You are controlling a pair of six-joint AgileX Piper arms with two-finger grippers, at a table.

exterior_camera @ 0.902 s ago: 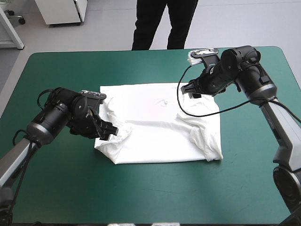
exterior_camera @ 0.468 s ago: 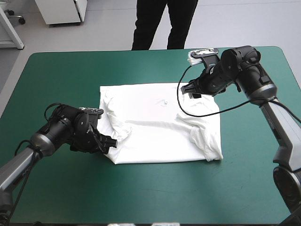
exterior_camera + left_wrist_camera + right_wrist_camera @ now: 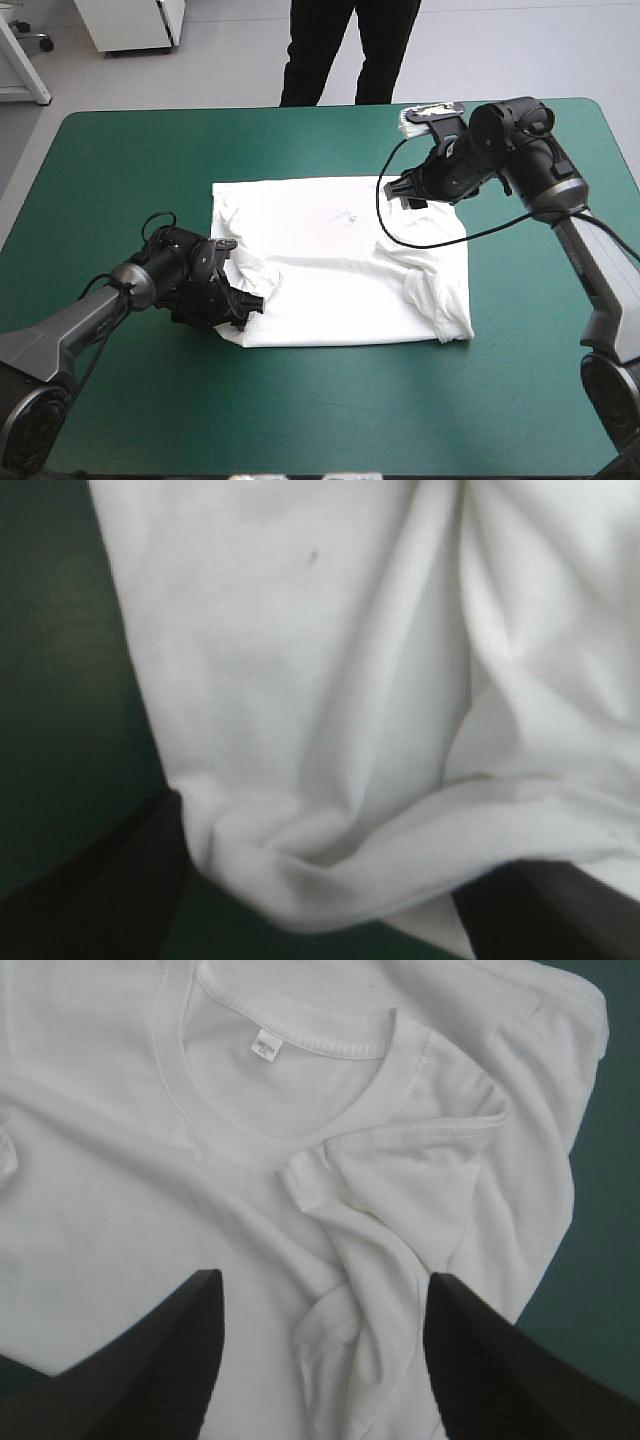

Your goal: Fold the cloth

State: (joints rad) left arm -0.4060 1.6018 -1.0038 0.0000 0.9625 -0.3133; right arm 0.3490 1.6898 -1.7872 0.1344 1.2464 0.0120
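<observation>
Your left arm reached low across the teal-green worktop (image 3: pixel 130 160) from its near left side, and the left hand (image 3: pixel 238 305) was down at the near left corner of the white T-shirt (image 3: pixel 340 270). The shirt lay spread flat at the middle of the worktop with both sleeves folded in and rumpled. Your right arm was raised and bent, and the right hand (image 3: pixel 405 192) hovered over the shirt's far right part. From above you could not read either hand's fingers, but the wrist views showed them. In the left wrist view the left hand (image 3: pixel 320 870) was released, its black fingers (image 3: pixel 100 880) wide apart, with a bunched fold of the shirt's edge between them. In the right wrist view the right hand (image 3: pixel 322 1280) was likewise released above the cloth. Only that view showed you the ribbed collar (image 3: pixel 330 1050), its small neck label (image 3: pixel 266 1046) and a sleeve (image 3: pixel 400 1140) folded in beside it.
</observation>
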